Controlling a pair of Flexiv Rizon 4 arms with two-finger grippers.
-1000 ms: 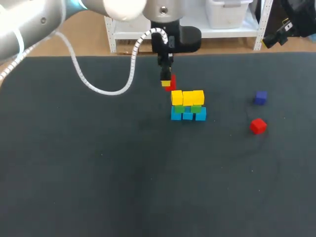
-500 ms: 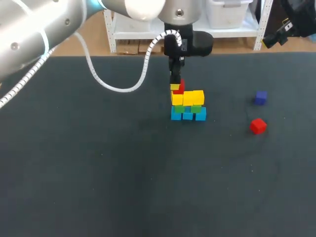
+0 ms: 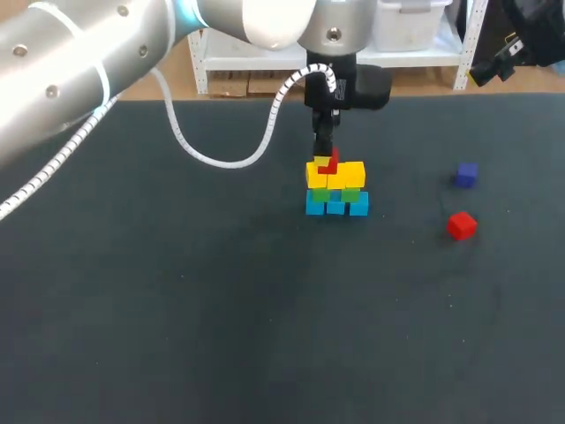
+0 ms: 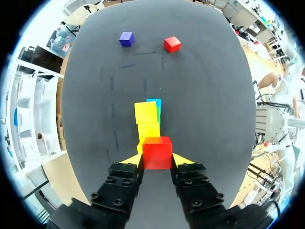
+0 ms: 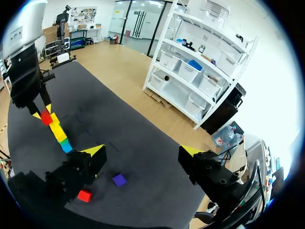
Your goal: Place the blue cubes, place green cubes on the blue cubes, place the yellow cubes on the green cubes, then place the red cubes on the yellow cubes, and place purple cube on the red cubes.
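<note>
The left gripper point(image 4: 157, 161) pinches a red cube point(image 4: 157, 151) over the stack point(image 3: 335, 190); the right gripper point(image 5: 142, 151) gapes, empty. A spare red cube point(image 3: 461, 225) and a purple cube point(image 3: 466, 175) lie on the table point(image 3: 177, 309).

The stack point(image 3: 335, 193) and the left gripper point(image 3: 325, 160), clamping the held cube point(image 4: 157, 152) above it, block the far middle. The loose cube point(image 3: 461, 225) and purple cube point(image 3: 466, 175) obstruct the right. The table point(image 3: 177, 309) lies open near and left.

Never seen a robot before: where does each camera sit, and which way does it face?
Head view: fixed above and behind, looking down at the dark table; left arm shows.
Left wrist view: on that arm, looking past the left gripper, shut on a small red cube, onto the multicoloured cube stack.
Right wrist view: on the other arm, facing the table; open right gripper shows.
All share the stack.
</note>
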